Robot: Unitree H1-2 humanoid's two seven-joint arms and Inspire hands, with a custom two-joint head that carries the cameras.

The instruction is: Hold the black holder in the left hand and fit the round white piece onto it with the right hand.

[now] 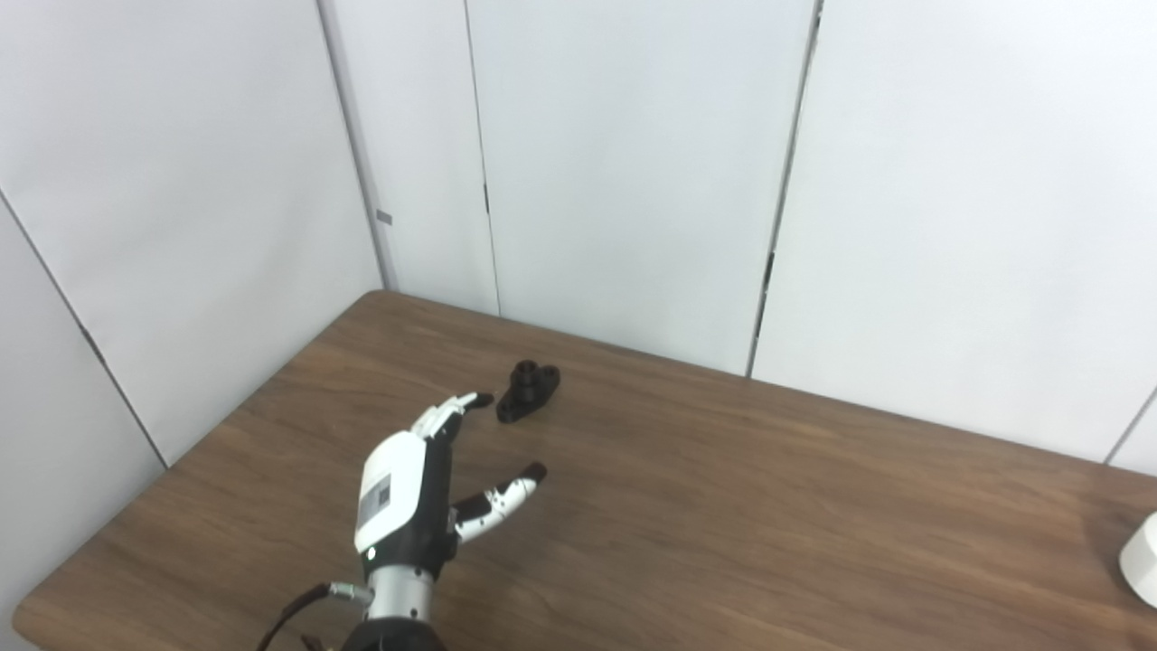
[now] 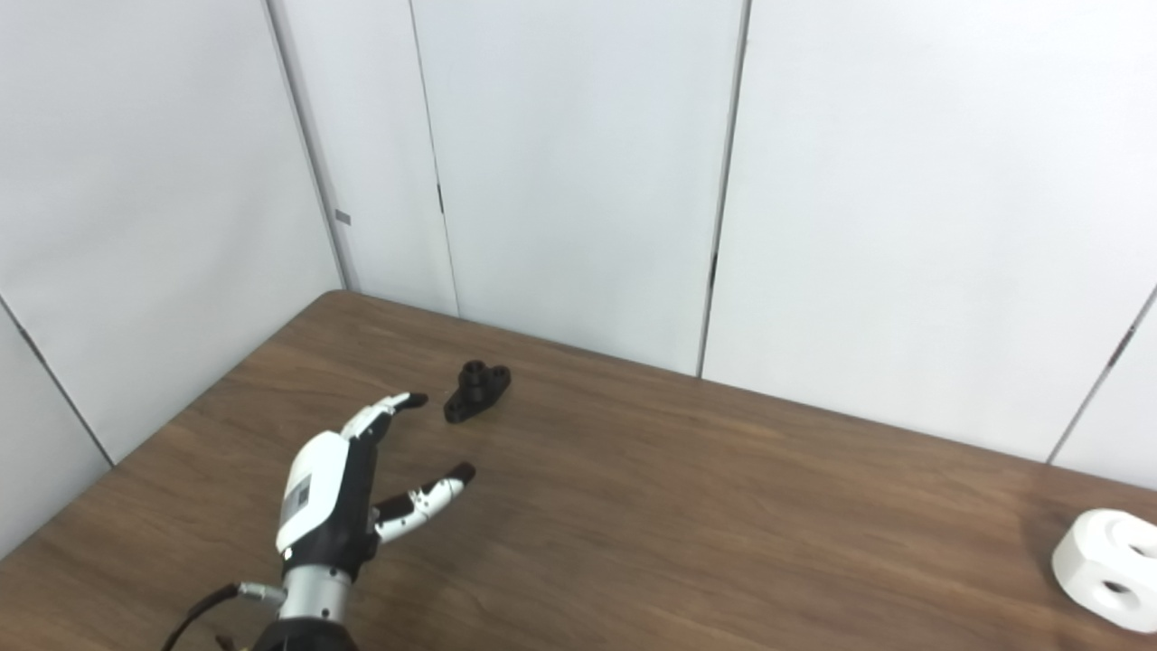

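The black holder (image 1: 529, 390) lies on the brown table (image 1: 723, 506), toward the far left; it also shows in the right eye view (image 2: 477, 390). My left hand (image 1: 425, 479) is above the table just short of the holder, open, fingers stretched toward it, thumb spread to the right, not touching it. The round white piece (image 2: 1107, 568), with a hole in its side, lies at the table's far right; only its edge (image 1: 1141, 561) shows in the left eye view. My right hand is not in view.
White wall panels (image 1: 633, 163) stand close behind the table's far edge and along its left side. The table's left front corner (image 1: 27, 619) is near my left arm.
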